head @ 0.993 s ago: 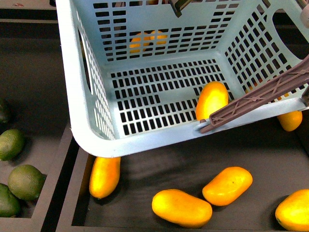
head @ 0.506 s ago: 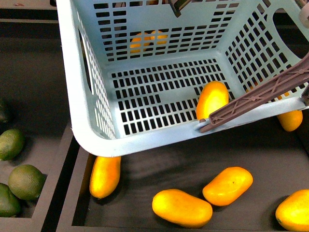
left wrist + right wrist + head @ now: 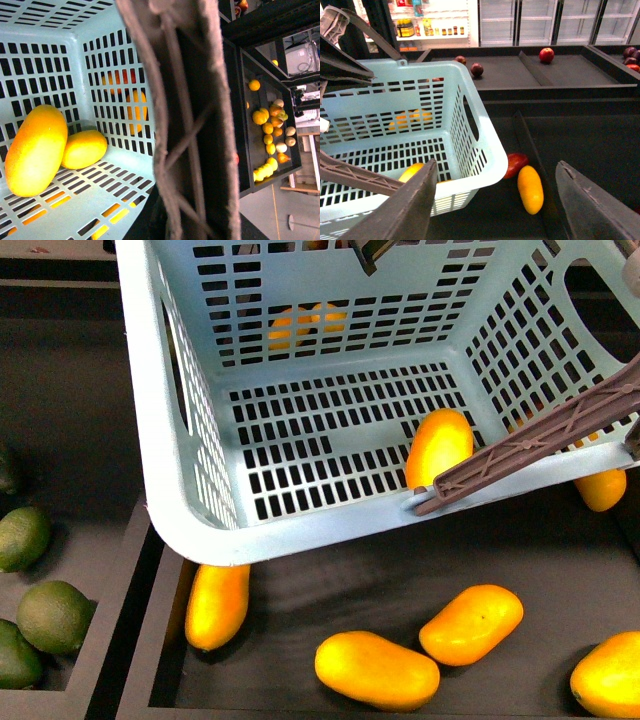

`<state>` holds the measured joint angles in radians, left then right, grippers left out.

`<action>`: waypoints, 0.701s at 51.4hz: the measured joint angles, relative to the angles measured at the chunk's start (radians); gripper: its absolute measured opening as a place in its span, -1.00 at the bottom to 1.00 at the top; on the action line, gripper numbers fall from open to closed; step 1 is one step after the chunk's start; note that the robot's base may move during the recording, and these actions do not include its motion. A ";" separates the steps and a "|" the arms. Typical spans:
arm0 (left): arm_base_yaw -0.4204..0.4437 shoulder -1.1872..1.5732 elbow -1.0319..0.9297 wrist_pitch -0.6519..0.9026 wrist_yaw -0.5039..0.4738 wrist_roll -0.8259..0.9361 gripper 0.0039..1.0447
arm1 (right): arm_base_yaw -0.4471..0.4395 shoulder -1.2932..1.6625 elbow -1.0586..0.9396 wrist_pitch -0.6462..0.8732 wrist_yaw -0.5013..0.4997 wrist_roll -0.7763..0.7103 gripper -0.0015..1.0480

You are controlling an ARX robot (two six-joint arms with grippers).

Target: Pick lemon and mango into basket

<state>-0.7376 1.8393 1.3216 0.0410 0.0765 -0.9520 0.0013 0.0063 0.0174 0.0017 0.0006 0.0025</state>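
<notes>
**A:** Dark display trays [image 3: 560, 570] fill the front view, with the light turquoise slotted plastic basket [image 3: 190, 520] tilted over them. One smooth yellow-orange mango [image 3: 438, 447] lies inside by the brown ribbed handle [image 3: 530, 445]. Neither gripper shows here.

**B:** Loose oblong yellow mangoes [image 3: 375, 670] lie below; I think a sagging rim could knock them.

**A:** The left wrist view looks into the basket: the mango rests against a smaller yellow oval fruit [image 3: 84, 149], perhaps the lemon. Whether that gripper is clamped on the handle, I can't tell.

**B:** The right wrist view shows the right gripper [image 3: 497, 200], its jaws spread and empty, above a stray mango beside the basket. It could clip the basket wall.
</notes>
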 joint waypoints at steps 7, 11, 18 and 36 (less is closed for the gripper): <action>-0.006 0.000 0.000 0.000 0.002 0.002 -0.91 | 0.000 -0.001 0.000 -0.002 0.003 0.000 0.84; -0.011 0.000 0.000 0.000 0.019 -0.002 -0.91 | 0.000 -0.001 0.000 -0.002 0.003 0.000 0.83; -0.010 0.000 0.000 0.000 0.017 -0.005 -0.91 | 0.000 -0.001 0.000 -0.002 0.003 0.000 0.83; -0.001 0.000 0.000 0.000 -0.009 0.000 -0.91 | 0.000 -0.002 0.000 -0.003 0.001 0.000 0.83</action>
<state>-0.7383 1.8393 1.3216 0.0414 0.0673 -0.9524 0.0017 0.0040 0.0174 -0.0010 0.0017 0.0029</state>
